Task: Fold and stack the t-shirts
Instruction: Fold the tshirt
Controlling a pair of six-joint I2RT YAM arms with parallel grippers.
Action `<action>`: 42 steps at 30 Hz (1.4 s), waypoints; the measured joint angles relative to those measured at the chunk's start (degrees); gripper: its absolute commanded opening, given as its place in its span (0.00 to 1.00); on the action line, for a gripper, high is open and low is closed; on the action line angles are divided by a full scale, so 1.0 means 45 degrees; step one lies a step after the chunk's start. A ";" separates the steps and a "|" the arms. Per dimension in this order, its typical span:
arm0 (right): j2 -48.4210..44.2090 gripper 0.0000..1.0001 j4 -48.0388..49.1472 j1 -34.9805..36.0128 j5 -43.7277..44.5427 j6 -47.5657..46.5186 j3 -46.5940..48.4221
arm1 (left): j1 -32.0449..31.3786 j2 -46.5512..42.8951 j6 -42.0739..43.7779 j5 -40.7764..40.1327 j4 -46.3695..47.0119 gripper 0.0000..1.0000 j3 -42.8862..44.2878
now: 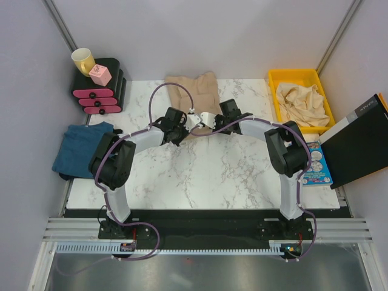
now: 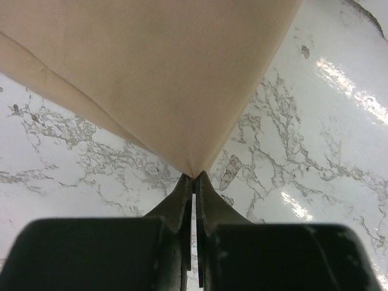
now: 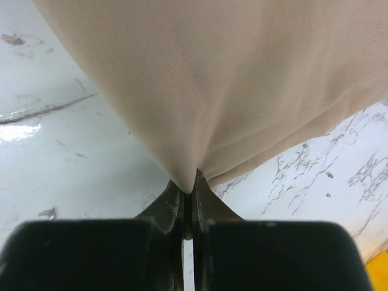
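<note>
A tan t-shirt lies at the back middle of the marble table, its near edge pulled toward the arms. My left gripper is shut on a corner of that tan t-shirt, the cloth running up from the pinched tips. My right gripper is shut on another part of the same tee's edge, pinched at the tips. A teal-blue t-shirt lies folded at the table's left edge. Crumpled beige t-shirts fill a yellow bin.
A black and pink rack with a yellow mug and a pink block stands at the back left. A black box and a printed packet lie at the right. The table is white marble.
</note>
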 measured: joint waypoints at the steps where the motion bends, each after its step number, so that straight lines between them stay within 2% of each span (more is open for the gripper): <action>1: -0.0044 0.00 -0.0136 -0.0010 -0.0019 0.0005 -0.0015 | -0.0029 0.0000 0.0000 -0.0005 -0.0078 0.02 0.0034; 4: -0.0194 0.00 -0.0748 -0.0029 -0.0180 0.0053 0.0024 | -0.0107 -0.0131 0.0015 -0.0010 -0.0384 0.02 0.0102; 14: -0.0461 0.00 -0.5246 0.0525 -0.2055 0.0233 0.1496 | -0.0257 -0.1603 -0.0520 -0.0155 -0.2016 0.02 0.0714; 22: -0.0583 0.00 -0.7213 0.0889 -0.3240 0.0806 0.2749 | -0.0602 -0.2812 -0.1078 -0.0063 -0.2623 0.02 0.1020; 42: -0.3036 0.00 -0.8879 0.0869 -0.2968 0.1069 0.2404 | -0.0699 -0.5081 -0.1103 0.0452 -0.4017 0.02 -0.0024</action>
